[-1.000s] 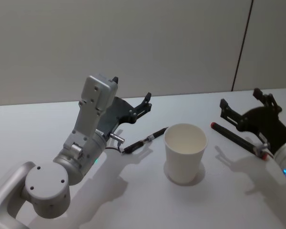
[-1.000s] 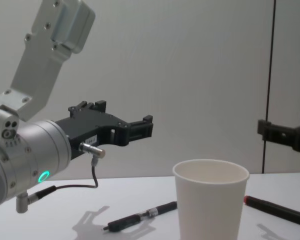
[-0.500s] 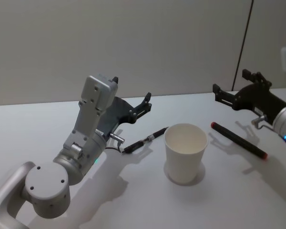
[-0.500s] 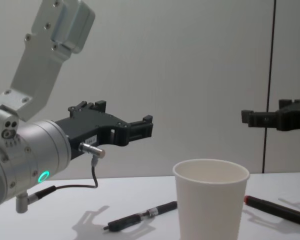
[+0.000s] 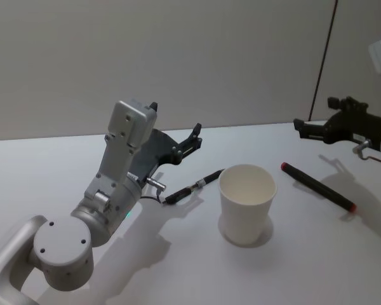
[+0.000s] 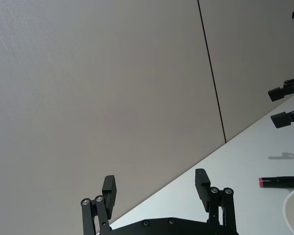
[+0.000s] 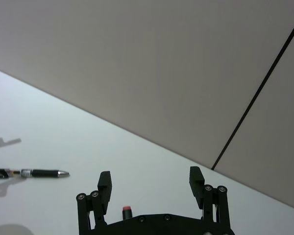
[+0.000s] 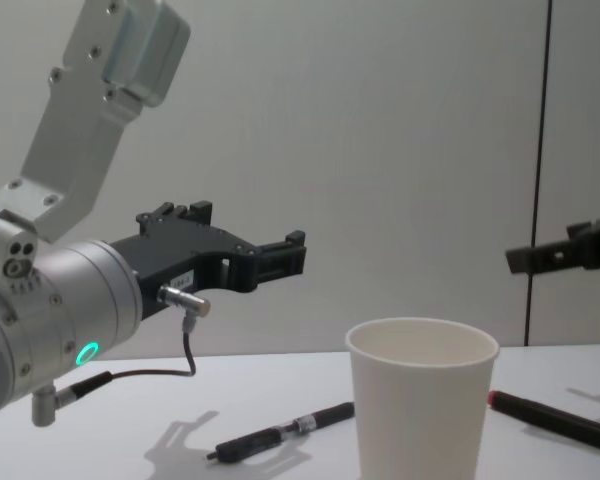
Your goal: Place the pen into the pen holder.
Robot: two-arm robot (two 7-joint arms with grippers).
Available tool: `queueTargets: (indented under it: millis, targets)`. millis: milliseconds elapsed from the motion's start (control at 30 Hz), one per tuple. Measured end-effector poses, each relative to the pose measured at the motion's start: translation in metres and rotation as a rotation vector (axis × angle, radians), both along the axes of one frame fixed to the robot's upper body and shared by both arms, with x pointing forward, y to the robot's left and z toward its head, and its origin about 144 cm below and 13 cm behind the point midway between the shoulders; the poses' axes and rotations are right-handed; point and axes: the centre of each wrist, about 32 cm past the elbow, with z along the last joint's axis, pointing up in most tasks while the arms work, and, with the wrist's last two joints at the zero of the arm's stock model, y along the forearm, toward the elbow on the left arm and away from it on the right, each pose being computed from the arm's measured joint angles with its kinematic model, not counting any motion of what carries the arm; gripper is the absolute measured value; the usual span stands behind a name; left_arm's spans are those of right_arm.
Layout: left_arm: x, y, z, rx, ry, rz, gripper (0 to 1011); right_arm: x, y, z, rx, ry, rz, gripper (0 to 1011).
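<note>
The cup [image 5: 246, 203] stands upright at centre-right of the head view, mouth open; the part of its inside that shows is bare white paper. It is plain white, tapered, with a rolled rim.

Left of it on the table [image 5: 178, 267] lies the black pen [image 5: 193, 187], slim, with a silver band near its middle, slanting up towards the cup's rim but apart from the cup. Right of the cup lies the red-tipped pen [image 5: 317, 186] (dark barrel, red at both ends), slanting down to the right, also apart from the cup.

The left gripper [image 6: 156, 182] hangs above the table at centre-left of the head view, over the black pen's lower end, fingers spread and holding nothing. The right gripper [image 7: 150, 175] sits at the right edge, above and beyond the red-tipped pen, likewise spread and unloaded.

White tabletop lies open in front of the cup and at lower right; the table's far edge meets the grey wall [image 5: 241, 63].
</note>
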Motion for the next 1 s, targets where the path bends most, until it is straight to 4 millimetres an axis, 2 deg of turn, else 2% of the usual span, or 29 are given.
queueTargets:
  millis: [333, 567, 1000]
  targets:
    - [0.000, 0.000, 0.000, 0.000, 0.000, 0.000, 1001, 0.015, -0.014, 0.007, -0.055, 0.150, 0.025, 1002]
    - [0.000, 0.000, 0.000, 0.000, 0.000, 0.000, 1001, 0.024, -0.019, -0.004, -0.074, 0.244, 0.030, 1002]
    - [0.000, 0.000, 0.000, 0.000, 0.000, 0.000, 1001, 0.034, -0.015, -0.024, -0.058, 0.290, 0.042, 1002]
